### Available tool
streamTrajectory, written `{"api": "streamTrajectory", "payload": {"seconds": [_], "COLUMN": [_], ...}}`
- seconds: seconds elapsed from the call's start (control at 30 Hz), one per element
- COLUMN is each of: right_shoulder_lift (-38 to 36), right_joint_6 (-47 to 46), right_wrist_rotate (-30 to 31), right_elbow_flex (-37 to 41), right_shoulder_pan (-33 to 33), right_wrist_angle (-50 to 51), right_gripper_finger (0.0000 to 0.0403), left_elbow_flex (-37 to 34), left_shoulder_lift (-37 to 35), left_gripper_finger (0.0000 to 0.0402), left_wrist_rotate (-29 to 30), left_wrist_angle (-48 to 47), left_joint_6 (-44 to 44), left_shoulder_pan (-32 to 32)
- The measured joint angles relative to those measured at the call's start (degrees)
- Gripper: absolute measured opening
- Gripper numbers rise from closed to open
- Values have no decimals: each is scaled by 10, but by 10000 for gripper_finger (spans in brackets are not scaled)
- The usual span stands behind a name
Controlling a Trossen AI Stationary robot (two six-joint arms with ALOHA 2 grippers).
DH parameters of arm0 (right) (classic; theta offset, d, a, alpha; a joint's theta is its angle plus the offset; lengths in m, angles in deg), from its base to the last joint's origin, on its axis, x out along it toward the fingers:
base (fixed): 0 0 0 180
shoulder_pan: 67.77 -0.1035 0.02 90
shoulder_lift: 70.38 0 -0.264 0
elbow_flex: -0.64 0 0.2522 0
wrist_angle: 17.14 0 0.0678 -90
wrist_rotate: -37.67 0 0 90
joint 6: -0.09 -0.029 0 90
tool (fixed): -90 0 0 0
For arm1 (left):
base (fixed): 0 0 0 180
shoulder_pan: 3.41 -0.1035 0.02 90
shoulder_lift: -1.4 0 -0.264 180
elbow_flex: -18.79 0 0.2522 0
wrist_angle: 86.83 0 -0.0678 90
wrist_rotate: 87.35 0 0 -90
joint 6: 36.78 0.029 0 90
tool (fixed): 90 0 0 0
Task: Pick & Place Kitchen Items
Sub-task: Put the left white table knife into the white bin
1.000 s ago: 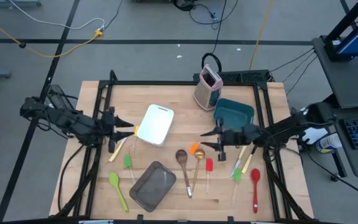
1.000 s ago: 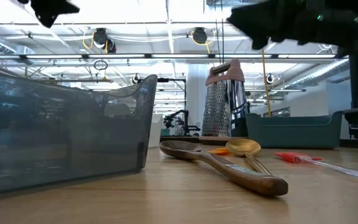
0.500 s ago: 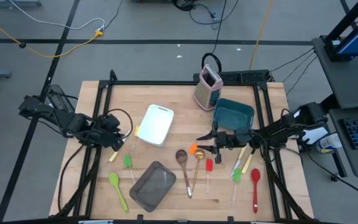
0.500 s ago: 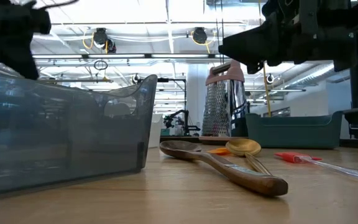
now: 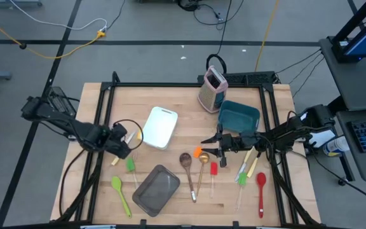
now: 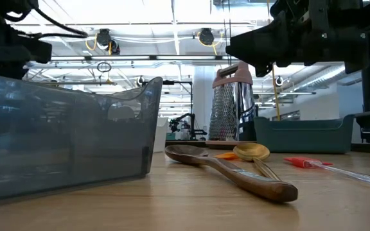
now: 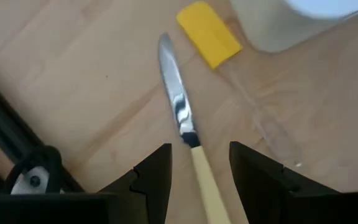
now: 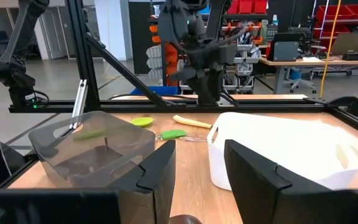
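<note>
Utensils all loose on the table (image 5: 183, 102), none yet in white tray (image 5: 159, 127), grey pan (image 5: 156, 189) or teal bin (image 5: 239, 115); left pincer (image 7: 197, 171) apart, straddling the yellow-handled knife (image 7: 188, 146); right pincer (image 8: 199, 171) apart, empty.

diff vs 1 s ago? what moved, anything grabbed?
The left pincer tipped downward and now hangs open over the yellow-handled steel knife, its fingers astride the handle, not gripping. The right pincer came lower, ending open above the small orange silicone spatula. Nothing was grabbed or released. The utensils, white tray, grey pan and teal bin lie unmoved.
</note>
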Motion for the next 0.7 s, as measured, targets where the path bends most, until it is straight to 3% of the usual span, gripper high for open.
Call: {"api": "streamTrajectory", "payload": {"seconds": [0.2, 0.5, 0.7], "right_shoulder_lift": [0, 0, 0], "right_joint_6": [1, 1, 8], "right_wrist_rotate": [0, 0, 0], "right_elbow_flex": [0, 0, 0], "right_shoulder_pan": [0, 0, 0], "right_wrist_angle": [0, 0, 0], "right_gripper_finger": [130, 130, 130], "left_elbow_flex": [0, 0, -9], "left_shoulder_lift": [33, 81, 119], "left_gripper_finger": [166, 166, 166], "left_wrist_rotate": [-23, -115, -117], "left_wrist_angle": [2, 32, 38], "left_joint_6": [22, 63, 47], "left_shoulder_pan": [0, 0, -6]}}
